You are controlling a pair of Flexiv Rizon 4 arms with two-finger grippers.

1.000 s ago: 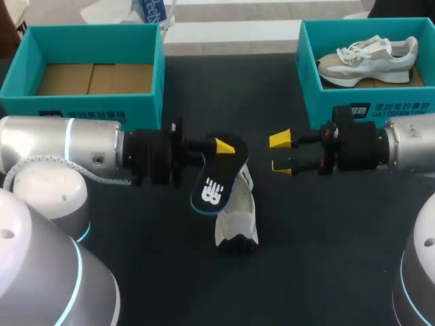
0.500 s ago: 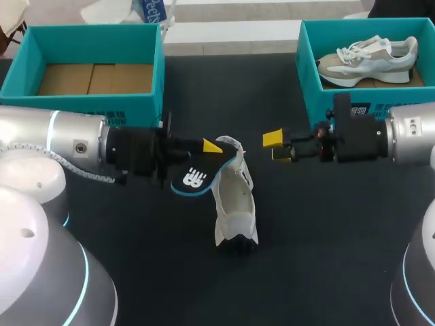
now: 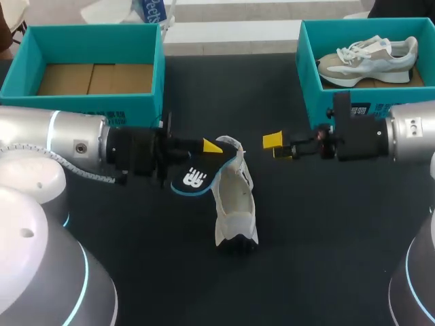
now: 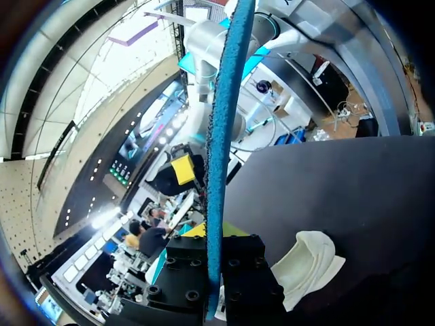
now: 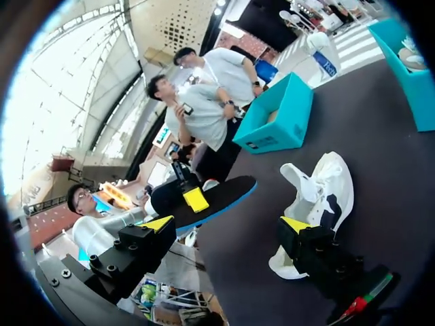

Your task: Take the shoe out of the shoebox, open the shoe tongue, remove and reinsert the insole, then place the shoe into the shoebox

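Mid-frame, our left gripper (image 3: 213,147) clamps the insole (image 3: 194,180) between its jaws (by the shoe (image 3: 236,207)); our right gripper (image 3: 277,147) stands open.

Insole (image 3: 197,178) looks like matt black foam with a rough, fuzzy blue edge, the white shoe (image 3: 234,207) is soft matt cloth, the bench (image 3: 312,238) is dull dark fabric, the far-left shoebox (image 3: 95,102) is plain teal cardboard, and the left arm (image 3: 61,139) is smooth satin metal.

A white fabric sneaker (image 3: 236,216) lies on the dark table (image 3: 306,238), its mouth gaping. A black, blue-edged foam insole (image 3: 197,178) hangs outside it, at its collar. An empty teal cardboard shoebox (image 3: 81,102) stands behind.
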